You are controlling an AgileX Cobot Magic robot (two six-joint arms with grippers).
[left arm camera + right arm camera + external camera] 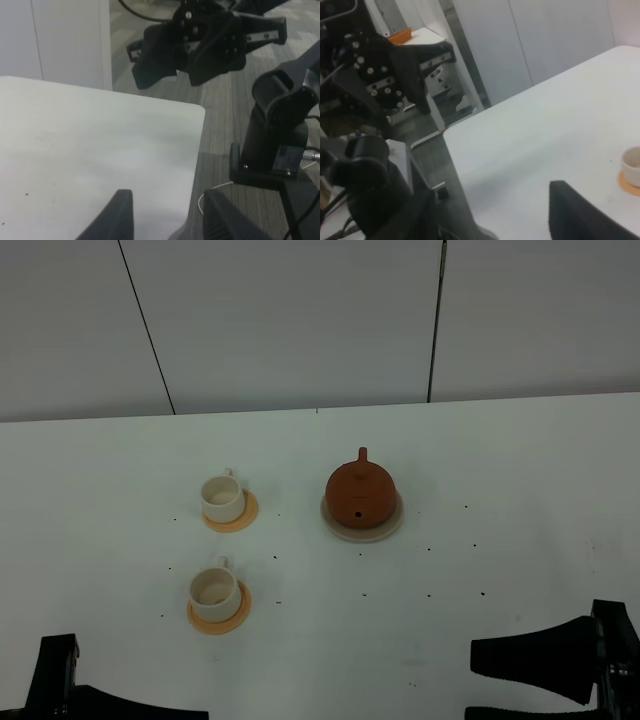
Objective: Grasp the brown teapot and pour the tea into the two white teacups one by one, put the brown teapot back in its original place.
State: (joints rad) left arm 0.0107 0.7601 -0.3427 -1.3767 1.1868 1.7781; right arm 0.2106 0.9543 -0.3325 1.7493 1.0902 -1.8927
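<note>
Teapot: we found the brown teapot (360,492) on its saucer (336,528), untouched.
Pincers: left pincer (170,220), right pincer (510,685) both released, empty.
Outstanding: we judged grasp, pours into teacups (222,498), return.

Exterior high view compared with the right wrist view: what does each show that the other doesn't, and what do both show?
Only the exterior high view shows the brown teapot on its beige saucer, and the far teacup and near teacup together. Only the right wrist view shows the floor past the table's corner. Both show the white table and a single cup on an orange coaster; which cup, I cannot tell.
</note>
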